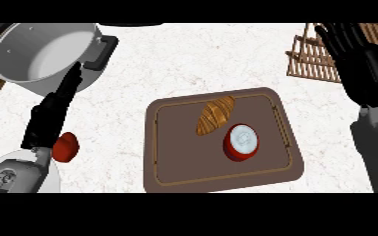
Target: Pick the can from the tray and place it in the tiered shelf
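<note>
Where the pale, speckled worktop (192, 60) fills the head view, a brown tray (166, 175) with rounded corners lies at lower centre, turned slightly out of square. The can (241, 142) stands upright inside the tray, right of its middle: red wall, pale round top facing up. A golden-brown croissant (215, 114) lies in the same tray, just beside the can at its upper left, long axis slanted; whether the two touch cannot be told.

The tiered shelf (314, 60), made of wooden slats, shows at the upper right edge, well apart from the tray. The right robot hand (345, 42) lies over the shelf in this view, its black fingers straight and spread toward the top edge, closed on nothing. Its forearm runs down the right edge.

At the upper left stands a grey metal pot (44, 50) with a dark handle (103, 52) on its right side. The left robot hand (63, 95) extends from the lower left, fingers straight and held together, tips overlapping the wall of the pot in the view; actual contact cannot be told. It grips nothing. A small red object (66, 146) lies on the worktop just beside the left wrist; its kind cannot be told.

Neither robot hand touches the can, and the can is clear of the tray rim.
</note>
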Motion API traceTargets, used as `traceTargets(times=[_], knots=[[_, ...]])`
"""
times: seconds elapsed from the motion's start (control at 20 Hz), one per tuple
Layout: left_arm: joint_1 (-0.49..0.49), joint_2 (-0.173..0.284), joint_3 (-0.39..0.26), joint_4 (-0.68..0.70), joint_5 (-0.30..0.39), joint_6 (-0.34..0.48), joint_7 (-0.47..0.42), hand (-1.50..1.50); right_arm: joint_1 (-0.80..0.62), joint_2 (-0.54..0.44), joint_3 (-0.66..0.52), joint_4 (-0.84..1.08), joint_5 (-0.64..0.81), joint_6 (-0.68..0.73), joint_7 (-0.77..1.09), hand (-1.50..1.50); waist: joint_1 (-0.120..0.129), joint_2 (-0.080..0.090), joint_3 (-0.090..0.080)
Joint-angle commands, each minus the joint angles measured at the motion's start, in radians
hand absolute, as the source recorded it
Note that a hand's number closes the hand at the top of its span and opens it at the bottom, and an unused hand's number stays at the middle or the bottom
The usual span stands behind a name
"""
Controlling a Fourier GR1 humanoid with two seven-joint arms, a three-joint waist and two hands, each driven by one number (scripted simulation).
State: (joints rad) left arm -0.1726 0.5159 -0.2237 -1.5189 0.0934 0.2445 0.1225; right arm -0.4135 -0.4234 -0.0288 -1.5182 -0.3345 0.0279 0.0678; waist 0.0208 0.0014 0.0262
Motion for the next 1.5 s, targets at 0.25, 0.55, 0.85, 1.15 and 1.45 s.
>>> traceTargets(times=[0.25, 0.55, 0.85, 1.15, 1.45], knots=[[0.116, -0.015, 0.119, 0.049, 0.137, -0.038, 0.001, 0.00, -0.057, 0.262, 0.398, -0.122, 0.297, -0.170, 0.033, 1.50, 0.031, -0.005, -0.031], [0.207, -0.039, 0.134, 0.097, 0.184, -0.079, -0.050, 0.00, 0.140, 0.259, 0.473, -0.105, 0.750, -0.572, 0.139, -1.50, -0.016, -0.010, -0.031], [0.236, -0.024, 0.163, 0.056, 0.207, -0.109, -0.045, 0.00, 0.272, 0.323, 0.716, -0.247, 1.128, -0.625, 0.447, -1.50, -0.035, -0.017, -0.030], [0.204, -0.034, 0.180, 0.131, 0.200, -0.112, -0.074, 0.00, 0.222, 0.262, 0.712, -0.278, 1.406, -0.312, 0.779, -1.50, -0.054, -0.015, -0.033], [0.187, 0.005, 0.197, 0.087, 0.218, -0.138, -0.030, 0.00, 0.166, 0.274, 0.797, -0.348, 1.384, 0.153, 1.010, -1.50, -0.028, -0.013, -0.031]])
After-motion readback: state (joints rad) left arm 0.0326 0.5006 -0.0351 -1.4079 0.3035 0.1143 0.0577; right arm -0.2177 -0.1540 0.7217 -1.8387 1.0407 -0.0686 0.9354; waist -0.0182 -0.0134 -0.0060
